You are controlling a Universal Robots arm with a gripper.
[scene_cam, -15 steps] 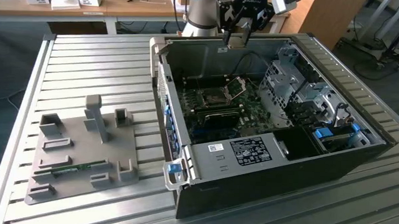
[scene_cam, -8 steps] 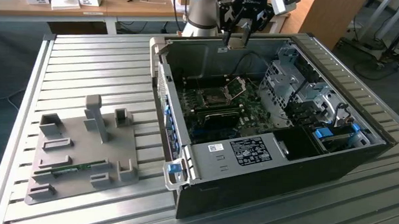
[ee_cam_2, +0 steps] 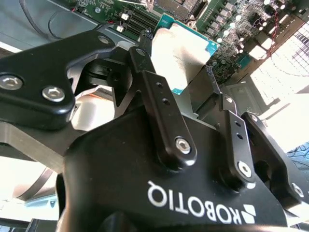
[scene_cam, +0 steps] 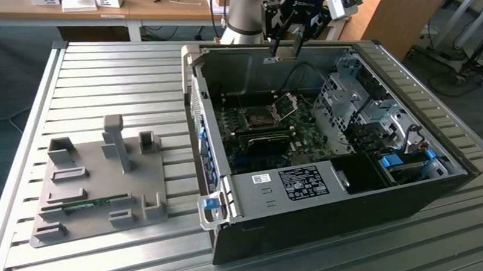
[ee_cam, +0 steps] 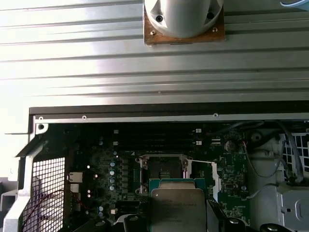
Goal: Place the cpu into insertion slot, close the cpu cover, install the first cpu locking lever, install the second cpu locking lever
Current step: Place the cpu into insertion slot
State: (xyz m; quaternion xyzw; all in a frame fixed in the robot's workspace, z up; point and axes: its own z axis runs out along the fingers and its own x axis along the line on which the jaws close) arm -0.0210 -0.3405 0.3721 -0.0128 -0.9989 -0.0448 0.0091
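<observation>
Open computer case [scene_cam: 368,206] lies on a slatted table [scene_cam: 107,76]. High above its green motherboard [scene_cam: 306,135], the gripper [scene_cam: 284,51] clamps the cpu [ee_cam_2: 186,50], a flat silver square edged in teal, clear of the dark slot [ee_cam: 161,170]; the cover [scene_cam: 285,105] stands raised.

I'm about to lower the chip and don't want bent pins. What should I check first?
1. Grip on cpu: ok, gripper shut on it.
2. Empty slot: ok, dark recess bare.
3. Raised cover: ok, tilted up beside slot.
4. Contact with slot: not ok, cpu held clear above it.
5. Centred over slot: cannot tell.
6. Corner marks matched: cannot tell.
</observation>
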